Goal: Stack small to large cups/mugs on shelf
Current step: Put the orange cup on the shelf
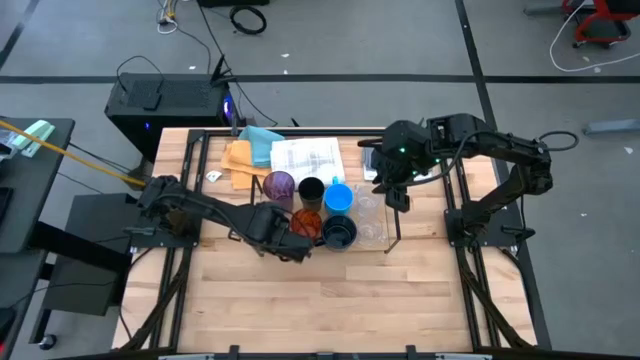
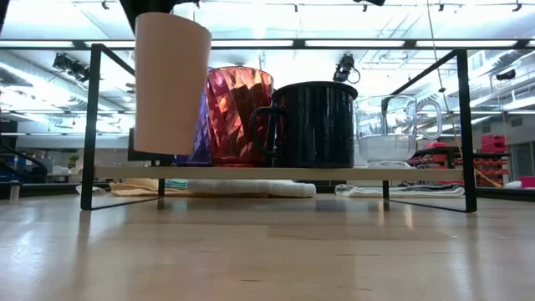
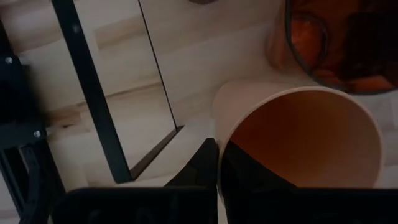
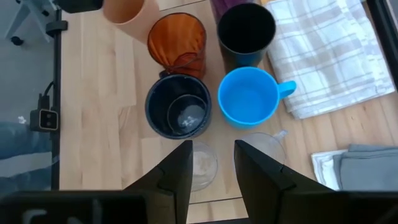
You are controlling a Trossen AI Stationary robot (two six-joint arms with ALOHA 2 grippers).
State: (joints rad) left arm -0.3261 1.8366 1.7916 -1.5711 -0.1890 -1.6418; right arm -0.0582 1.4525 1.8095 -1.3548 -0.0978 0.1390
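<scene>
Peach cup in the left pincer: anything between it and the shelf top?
Nothing visible. The left pincer, shut on the peach cup, holds it raised at the shelf end, beside the faceted orange cup, not touching it. The board below it looks bare. The right pincer hovers open over the clear glass.
</scene>
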